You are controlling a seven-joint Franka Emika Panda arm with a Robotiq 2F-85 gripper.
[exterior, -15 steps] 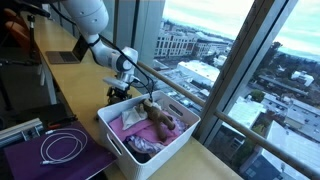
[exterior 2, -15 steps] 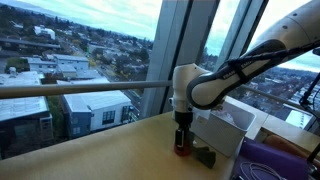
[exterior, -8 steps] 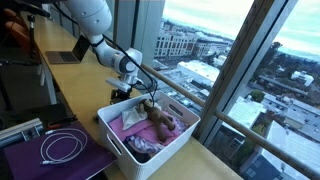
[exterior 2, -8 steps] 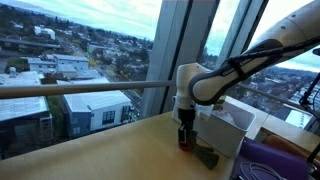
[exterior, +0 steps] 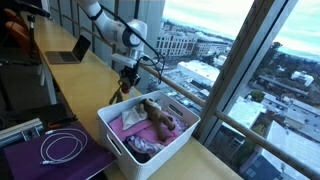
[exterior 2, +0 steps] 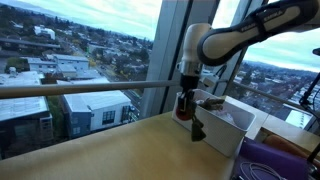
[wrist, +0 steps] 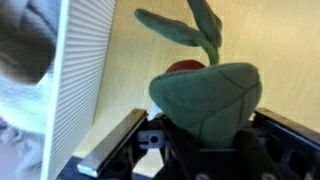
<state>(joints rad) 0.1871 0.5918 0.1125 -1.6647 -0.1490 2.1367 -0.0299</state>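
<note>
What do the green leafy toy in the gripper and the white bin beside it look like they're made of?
The green leafy toy looks like soft fabric, likely felt or plush, with a matte finish; its leaves appear fuzzy, thick and floppy with rounded edges. The white bin is probably rigid plastic, though stiff fabric is possible; its wall is flat and white with fine, even ribbing.

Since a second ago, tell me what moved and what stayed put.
The gripper closed on the green plush toy lying beside the white bin and rose, lifting it off the table. The bin, the brown stuffed animal inside it and the cable stayed put.
</note>
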